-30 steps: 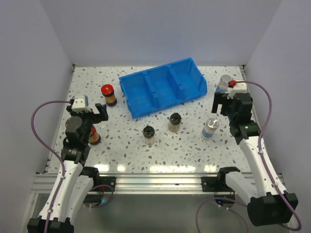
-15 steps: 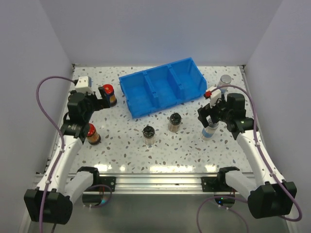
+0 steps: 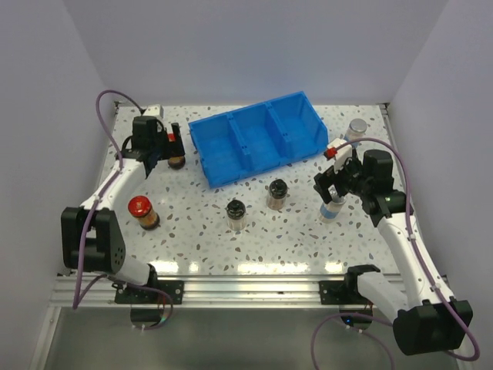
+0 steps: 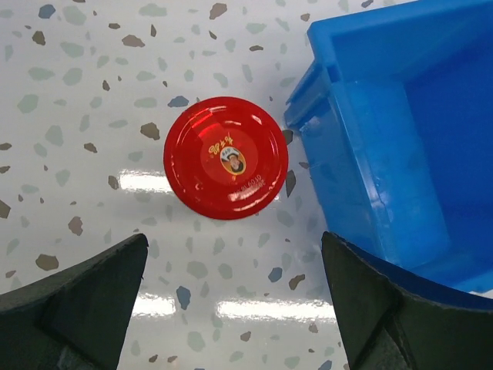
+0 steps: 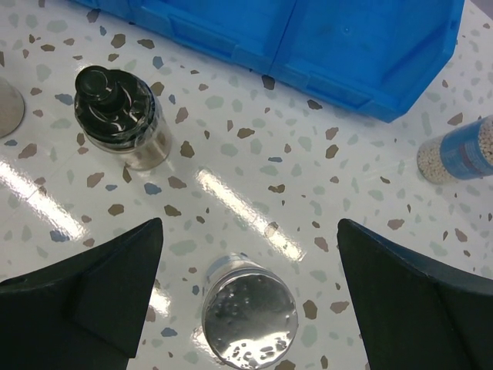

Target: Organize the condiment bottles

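Note:
A red-capped jar (image 4: 226, 157) stands next to the blue bin's left end; my left gripper (image 4: 233, 258) hangs open above it, the cap just ahead of the fingertips. In the top view this jar (image 3: 176, 158) is partly hidden by the left gripper (image 3: 170, 143). A second red-capped jar (image 3: 143, 211) stands near the left front. Two black-capped jars (image 3: 236, 213) (image 3: 278, 193) stand mid-table. My right gripper (image 5: 248, 258) is open above a silver-capped jar (image 5: 248, 320), its fingers either side and apart from it. Another silver-capped jar (image 3: 356, 131) stands at the back right.
The blue three-compartment bin (image 3: 258, 137) lies across the back middle, and its corner (image 4: 400, 139) is close to my left gripper's right finger. The bin's front wall (image 5: 308, 46) lies ahead of my right gripper. White walls enclose the table on three sides.
My left arm has moved a little back and down over the red-capped jar beside the bin. My right gripper has moved in from the back right to above the silver-capped jar.

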Controlling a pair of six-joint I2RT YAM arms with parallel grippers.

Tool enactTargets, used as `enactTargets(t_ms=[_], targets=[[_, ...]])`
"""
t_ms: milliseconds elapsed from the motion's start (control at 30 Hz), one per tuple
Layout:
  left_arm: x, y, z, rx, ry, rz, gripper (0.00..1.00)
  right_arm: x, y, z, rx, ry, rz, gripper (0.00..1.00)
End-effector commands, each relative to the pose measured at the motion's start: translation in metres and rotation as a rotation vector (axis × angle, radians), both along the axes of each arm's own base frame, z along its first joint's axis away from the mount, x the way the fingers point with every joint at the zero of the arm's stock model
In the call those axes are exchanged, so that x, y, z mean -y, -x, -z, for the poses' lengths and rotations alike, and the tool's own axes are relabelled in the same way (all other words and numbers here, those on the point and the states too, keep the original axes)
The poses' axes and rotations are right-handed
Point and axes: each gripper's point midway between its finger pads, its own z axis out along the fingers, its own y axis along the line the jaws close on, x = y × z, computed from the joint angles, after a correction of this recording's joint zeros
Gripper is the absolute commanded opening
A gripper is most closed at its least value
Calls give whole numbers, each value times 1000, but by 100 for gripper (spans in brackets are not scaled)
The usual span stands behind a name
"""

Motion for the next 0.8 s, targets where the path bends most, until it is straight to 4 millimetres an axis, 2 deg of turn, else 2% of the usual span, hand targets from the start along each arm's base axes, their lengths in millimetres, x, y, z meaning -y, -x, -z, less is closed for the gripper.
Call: enactTargets(t_ms=[0,33,100,200,233,467,567,667,700,767], targets=[[-6,-26,-4,-3,-20,-9,98,-2,0,-8,31,4,-18,99],[-5,-33,-6,-6,-22,-9,98,-1,-1,-8,34,5,-16,99],[-4,-46,4,-38,-26,-3,97,1,-1,-9,38,12,-5,99],[-5,-54,23,-98,-38,0,95,2,-2,-9,43,15,-1,99],[-5,-58,21,-98,-44,-1,95,3,-2,-9,43,17,3,99],[-12,-59,33,-140,-83,-16,86,4,-3,-12,57,25,11,99],[-13,-57,35,-143,-92,-14,77,5,-3,-11,58,28,14,99],[-12,-58,37,-147,-96,-4,56,6,-4,-11,61,32,19,99],[-13,-59,34,-139,-97,-1,33,8,-4,-12,66,36,25,99],[-14,-60,23,-114,-107,-2,14,9,-4,-10,65,44,31,99]])
